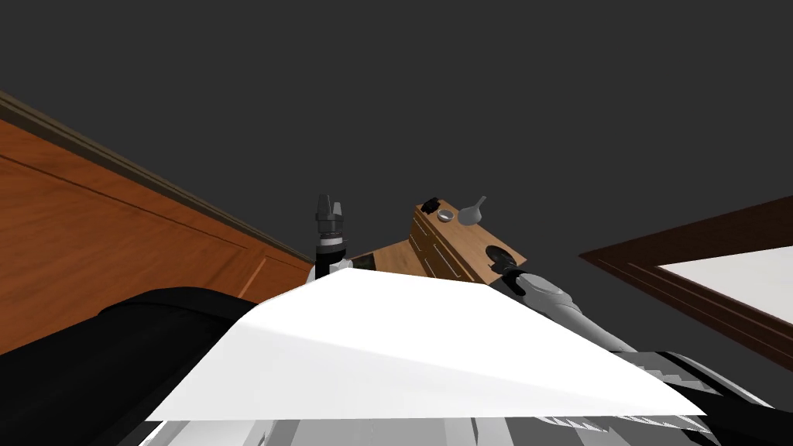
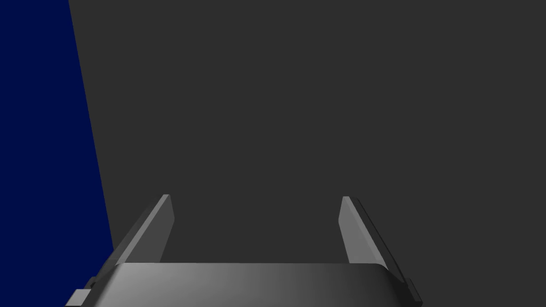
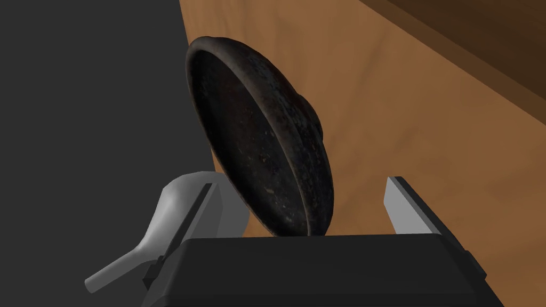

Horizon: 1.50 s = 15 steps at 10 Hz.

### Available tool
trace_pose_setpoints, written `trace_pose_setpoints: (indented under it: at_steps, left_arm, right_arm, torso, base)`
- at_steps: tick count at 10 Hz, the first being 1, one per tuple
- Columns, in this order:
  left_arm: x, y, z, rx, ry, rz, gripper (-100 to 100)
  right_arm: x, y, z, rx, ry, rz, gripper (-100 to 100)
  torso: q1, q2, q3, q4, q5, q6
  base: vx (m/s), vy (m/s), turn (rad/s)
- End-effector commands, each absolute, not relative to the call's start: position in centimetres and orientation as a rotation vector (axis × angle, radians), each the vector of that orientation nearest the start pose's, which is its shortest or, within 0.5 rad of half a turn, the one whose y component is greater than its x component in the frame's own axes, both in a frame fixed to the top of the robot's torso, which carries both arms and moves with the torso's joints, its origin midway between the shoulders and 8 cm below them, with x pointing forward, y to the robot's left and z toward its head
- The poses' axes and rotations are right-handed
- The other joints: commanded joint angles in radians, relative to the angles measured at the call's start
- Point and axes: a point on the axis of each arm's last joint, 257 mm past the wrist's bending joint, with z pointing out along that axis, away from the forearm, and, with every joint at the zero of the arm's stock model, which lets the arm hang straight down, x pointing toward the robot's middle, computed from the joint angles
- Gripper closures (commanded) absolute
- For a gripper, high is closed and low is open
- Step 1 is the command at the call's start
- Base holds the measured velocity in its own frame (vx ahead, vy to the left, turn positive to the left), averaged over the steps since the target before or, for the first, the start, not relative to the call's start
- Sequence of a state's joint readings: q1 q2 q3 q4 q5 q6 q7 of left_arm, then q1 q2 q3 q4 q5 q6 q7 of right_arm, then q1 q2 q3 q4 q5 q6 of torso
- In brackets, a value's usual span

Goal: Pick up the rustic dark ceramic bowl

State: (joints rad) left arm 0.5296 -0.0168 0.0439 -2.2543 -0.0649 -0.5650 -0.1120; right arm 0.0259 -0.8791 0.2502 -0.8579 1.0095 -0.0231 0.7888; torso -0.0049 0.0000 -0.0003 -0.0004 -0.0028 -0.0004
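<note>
Right hand [image 3: 302, 183] released before dark bowl [image 3: 256, 133] (lower rim hidden); left hand [image 2: 256, 196] released.

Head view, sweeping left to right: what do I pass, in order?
Wood-panelled wall → left gripper → small black object → round grey dish → grey ladle → dark bowl → dark window frame.

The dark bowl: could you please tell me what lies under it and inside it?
The dark bowl stands on a wooden top; its visible inside is empty. The right end effector covers its nearest edge with its dark body.
</note>
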Motion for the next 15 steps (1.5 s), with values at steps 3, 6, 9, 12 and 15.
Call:
trace_pose_setpoints:
  at_steps: [3, 6, 9, 12, 15]
  left_arm:
    - [33.4, 28.9, 1.6, -0.569, 0.655, -1.107, 0]
    - [33.4, 28.9, 1.6, -0.569, 0.655, -1.107, 0]
    - [33.4, 28.9, 1.6, -0.569, 0.655, -1.107, 0]
    - [33.4, 28.9, 1.6, -0.569, 0.655, -1.107, 0]
    - [33.4, 28.9, 1.6, -0.569, 0.655, -1.107, 0]
  right_arm:
    - [37.2, -64.7, -41.4, -0.998, 2.18, -0.968, -100]
    - [38.0, -65.6, -41.7, -0.952, 2.216, -0.992, -100]
    - [38.5, -66.1, -41.6, -0.925, 2.231, -1.008, -100]
    - [38.9, -66.6, -41.4, -0.9, 2.243, -1.027, -100]
    - [39.4, -67.3, -41.1, -0.875, 2.251, -1.05, -100]
  torso:
    - [-0.002, 0.001, 0.0, 0.0, -0.001, 0.001]
    - [-0.005, 0.001, 0.0, 0.0, -0.002, 0.001]
    - [-0.004, -0.001, -0.001, -0.001, -0.002, 0.001]
    - [-0.003, 0.002, 0.0, 0.0, -0.002, 0.0]
    - [-0.005, -0.002, -0.001, -0.001, -0.002, 0.0]
  base:
    - [-0.062, -0.029, 0.054]
    - [-0.081, -0.029, 0.127]
    - [-0.059, -0.033, 0.081]
    - [-0.085, -0.004, 0.087]
    - [-0.07, -0.029, 0.117]
